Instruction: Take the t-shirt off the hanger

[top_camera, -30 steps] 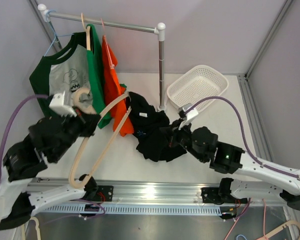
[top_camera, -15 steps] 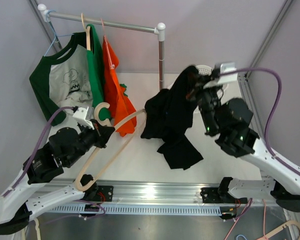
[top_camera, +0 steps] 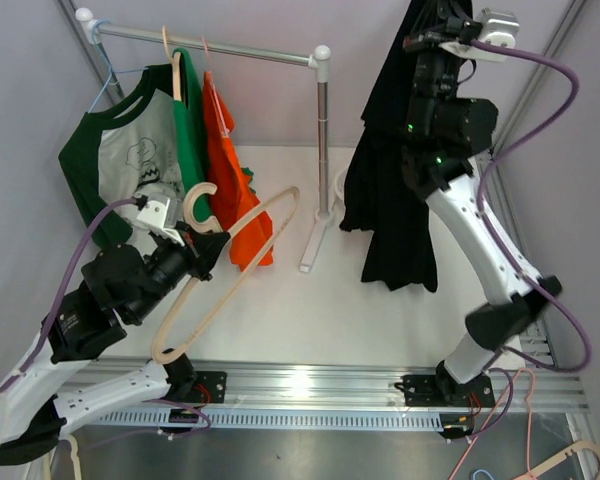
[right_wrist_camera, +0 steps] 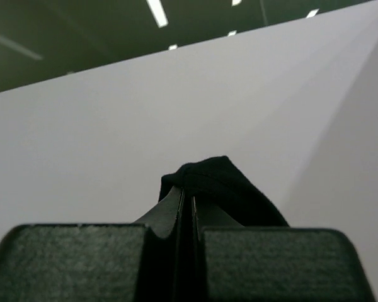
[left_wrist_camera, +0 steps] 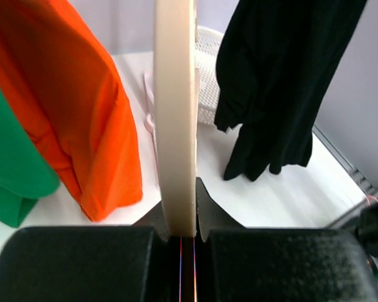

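Note:
My right gripper (top_camera: 428, 30) is raised high at the back right, shut on the black t-shirt (top_camera: 390, 190), which hangs free in the air above the table. In the right wrist view a fold of the shirt (right_wrist_camera: 220, 182) pokes out above my right gripper (right_wrist_camera: 188, 204). My left gripper (top_camera: 202, 252) is shut on the bare cream wooden hanger (top_camera: 235, 275), held tilted at the left. In the left wrist view the hanger (left_wrist_camera: 174, 113) runs straight up from my left gripper (left_wrist_camera: 188, 217), with the black shirt (left_wrist_camera: 283, 82) at the right.
A clothes rail (top_camera: 210, 45) at the back holds a green-and-grey shirt (top_camera: 130, 150) and an orange shirt (top_camera: 230, 170); its post (top_camera: 322, 150) stands mid-table. A white basket (left_wrist_camera: 205, 75) sits behind the black shirt. Grey walls close the back and sides.
My right arm has swung up and back, lifting the black t-shirt off the table and clear of the hanger. My left gripper kept the hanger, shifting a little.

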